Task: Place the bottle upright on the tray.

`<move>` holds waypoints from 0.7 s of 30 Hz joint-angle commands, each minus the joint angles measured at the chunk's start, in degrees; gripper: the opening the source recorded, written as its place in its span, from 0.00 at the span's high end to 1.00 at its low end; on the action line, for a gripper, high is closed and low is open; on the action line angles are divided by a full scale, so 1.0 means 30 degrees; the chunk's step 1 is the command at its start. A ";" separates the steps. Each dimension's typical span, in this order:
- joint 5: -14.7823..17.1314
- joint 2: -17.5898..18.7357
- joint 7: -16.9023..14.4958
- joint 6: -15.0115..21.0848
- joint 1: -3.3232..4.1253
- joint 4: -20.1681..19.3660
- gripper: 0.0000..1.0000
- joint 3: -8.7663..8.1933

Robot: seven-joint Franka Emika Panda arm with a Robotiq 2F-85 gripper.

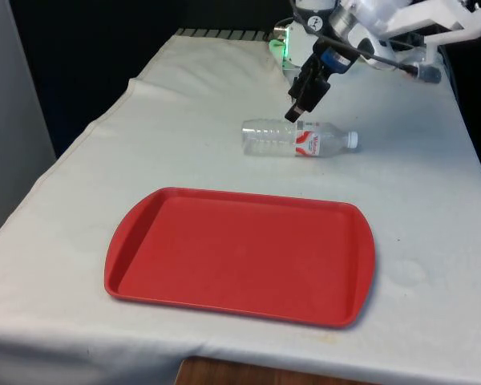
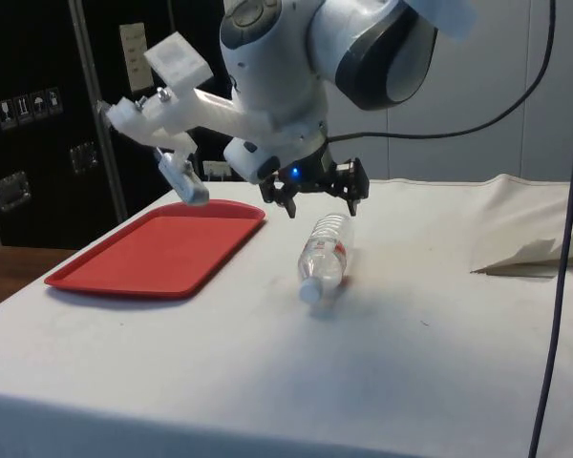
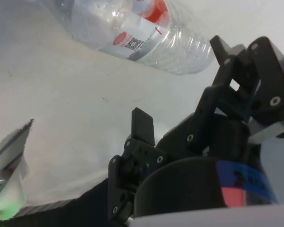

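- Bottle (image 1: 299,139): clear plastic, red-and-white label, white cap. Lying on its side on the cloth, not yet on the tray. In the front view its long axis runs 9-to-3, base at 9, cap at 3.
- Tray (image 1: 136,233): red, bare, at about 7 o'clock from the bottle in the front view, well apart from it. Side view has the tray (image 2: 105,265) at 9 o'clock of the bottle (image 2: 326,255).
- Gripper (image 1: 299,110): hanging just above the bottle's label section, tilted rather than plumb. Bottle lies just below it, about 6 o'clock, no contact visible.
- Side view: gripper (image 2: 321,202) spread wide, fingers above the bottle, tips clear of the plastic. Nothing held.
- Wrist view: both fingers (image 3: 143,125) apart, bottle (image 3: 137,33) beyond them, cloth between.
- Key relation, my read: the finger gap looks set across the bottle's long axis, so a short drop should straddle the barrel near the label.
- Judgement: step in hand is the pre-grasp approach. After the grasp the bottle needs a quarter turn to stand base down, then a carry toward 7 o'clock.
- Risk: round thin-walled barrel may roll or squash if the close is off centre.
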 commanded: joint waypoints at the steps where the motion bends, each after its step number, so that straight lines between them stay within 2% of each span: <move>1: -0.0095 0.0057 0.0057 -0.0095 0.0000 0.0038 0.00 0.0057; 2: -0.0477 0.0210 0.0458 -0.0344 0.0153 0.0172 0.00 0.0115; 7: -0.0611 0.0325 0.0688 -0.0439 0.0057 0.0153 0.00 0.0382; 10: -0.0783 0.0497 0.0898 -0.0611 0.0172 0.0229 0.00 0.0477; 11: -0.0554 0.0420 0.0611 -0.0477 0.0019 0.0115 0.00 0.0516; 12: -0.0859 0.0535 0.0955 -0.0707 0.0191 0.0229 0.00 0.0535; 17: -0.1241 0.0745 0.1356 -0.1337 0.0210 0.0401 0.00 0.0974; 18: -0.0917 0.0611 0.1050 -0.1127 0.0057 0.0286 0.00 0.0993; 19: -0.1299 0.0783 0.1432 -0.1451 0.0210 0.0439 0.00 0.1050; 21: -0.1490 0.0859 0.1662 -0.1757 0.0210 0.0458 0.00 0.1299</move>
